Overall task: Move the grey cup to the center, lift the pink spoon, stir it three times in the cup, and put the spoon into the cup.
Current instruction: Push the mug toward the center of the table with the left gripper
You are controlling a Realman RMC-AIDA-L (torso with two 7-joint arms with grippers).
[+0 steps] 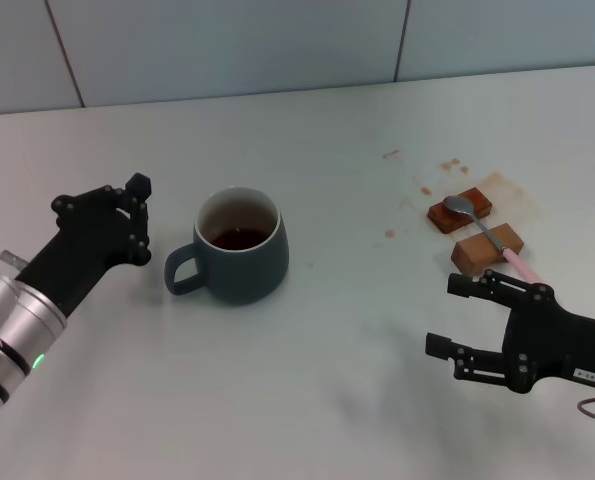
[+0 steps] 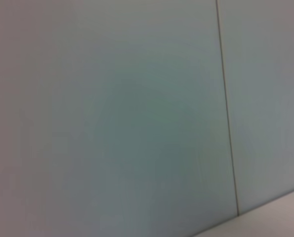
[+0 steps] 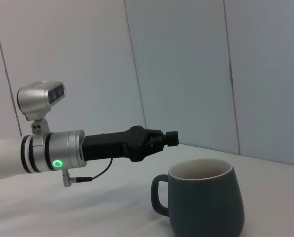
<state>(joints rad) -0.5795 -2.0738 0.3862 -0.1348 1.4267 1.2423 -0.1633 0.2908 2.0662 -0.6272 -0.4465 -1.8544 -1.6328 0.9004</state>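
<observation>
The grey cup (image 1: 239, 248) stands upright near the table's middle, with dark liquid inside and its handle pointing toward my left arm. It also shows in the right wrist view (image 3: 206, 205). The pink spoon (image 1: 517, 263) lies across two brown blocks (image 1: 487, 248) at the right, with its silver bowl on the far block. My left gripper (image 1: 137, 220) is shut and empty just left of the cup's handle, apart from it, and shows in the right wrist view (image 3: 159, 139). My right gripper (image 1: 449, 315) is open and empty, low over the table just in front of the spoon's handle end.
Brown stains (image 1: 447, 170) mark the table behind the blocks. A pale panelled wall (image 1: 277, 45) runs along the table's far edge. The left wrist view shows only this wall (image 2: 137, 123) and a bit of the table.
</observation>
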